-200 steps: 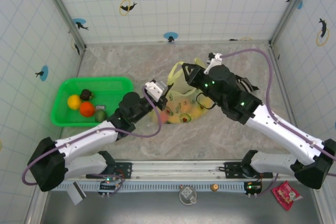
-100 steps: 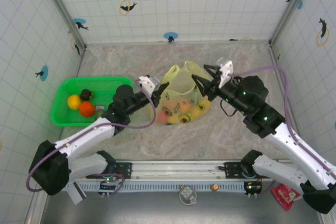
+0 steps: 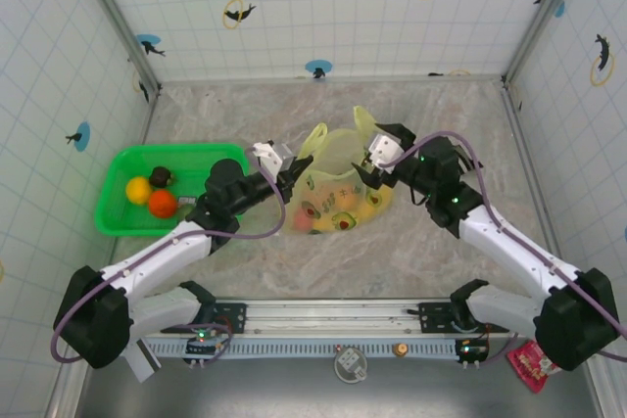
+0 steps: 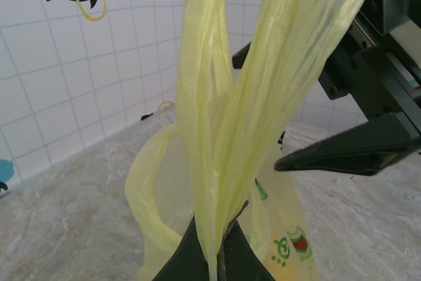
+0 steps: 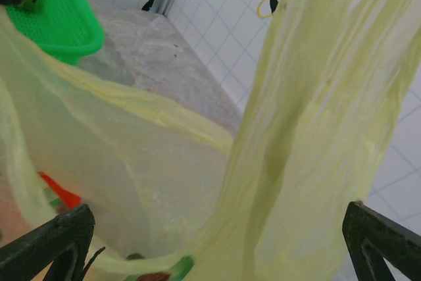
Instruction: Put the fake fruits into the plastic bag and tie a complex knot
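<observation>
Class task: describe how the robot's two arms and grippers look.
The left arm and right arm have white shells, black joints and a looping purple cable each. The left gripper and right gripper have pointed black fingers and a white camera block.

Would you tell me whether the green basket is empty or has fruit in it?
Not empty: the green basket holds a yellow fruit, an orange fruit and a dark brown fruit.
</observation>
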